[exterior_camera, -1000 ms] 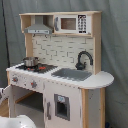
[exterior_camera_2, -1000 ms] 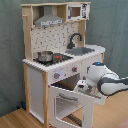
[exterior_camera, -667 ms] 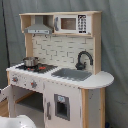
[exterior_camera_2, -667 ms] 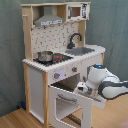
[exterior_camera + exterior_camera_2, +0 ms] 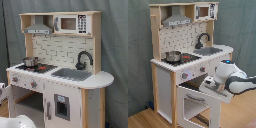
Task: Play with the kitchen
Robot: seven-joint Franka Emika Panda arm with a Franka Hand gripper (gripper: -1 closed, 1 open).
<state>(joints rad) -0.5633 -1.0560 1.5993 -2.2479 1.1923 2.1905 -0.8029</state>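
— Anything change over that last second?

— Hardly. I compared both exterior views against the earlier ones and the kitchen (image 5: 190, 60) had stayed put against the grey curtain (image 5: 240, 25). The oven door (image 5: 210, 90) was still hanging open, and the arm (image 5: 235, 80) had barely shifted in front of it.

— What did each camera give you?

— Going left to right in the second exterior view: the range hood (image 5: 176, 20), the small pot (image 5: 173, 56) on the stovetop (image 5: 180, 58), the black faucet (image 5: 203, 39) over the grey sink (image 5: 213, 50), then the white arm reaching over the open door at the second exterior view's right. The gripper (image 5: 214, 86) sat at the door's top edge, but I could not tell whether its fingers were apart or together. The first exterior view never showed that open door; I only saw a white rounded part (image 5: 17, 122) at the bottom left corner there. It did show the microwave (image 5: 70, 23) face-on and the cupboard door (image 5: 61, 105) under the sink, shut.
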